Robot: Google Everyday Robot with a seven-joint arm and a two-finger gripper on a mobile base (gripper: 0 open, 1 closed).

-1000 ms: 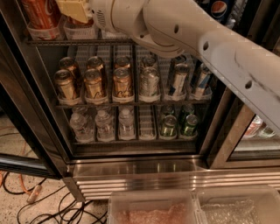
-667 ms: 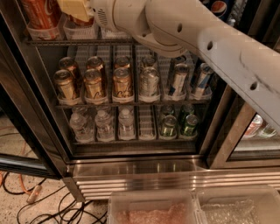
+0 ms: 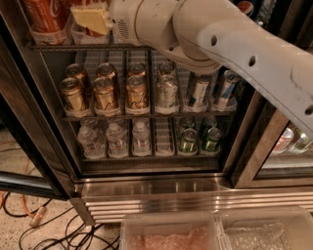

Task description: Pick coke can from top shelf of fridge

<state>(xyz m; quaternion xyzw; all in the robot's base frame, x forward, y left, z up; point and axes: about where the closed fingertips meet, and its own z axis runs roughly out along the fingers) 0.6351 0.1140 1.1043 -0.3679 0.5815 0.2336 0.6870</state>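
Note:
A red coke can stands in a clear front cup at the left end of the top shelf of the fridge; its top is cut off by the frame edge. My gripper, with a yellowish pad, is at the top shelf just right of that can. A bit of red shows under the gripper in the neighbouring cup. My white arm reaches in from the right and hides the rest of the top shelf.
The middle shelf holds gold-brown cans, a silver can and silver-and-blue cans. The bottom shelf holds water bottles and green cans. Cables lie on the floor at left. Clear bins are below. A second cooler is at right.
My gripper has shifted slightly down and to the right at the top shelf. The cans and bottles have not moved.

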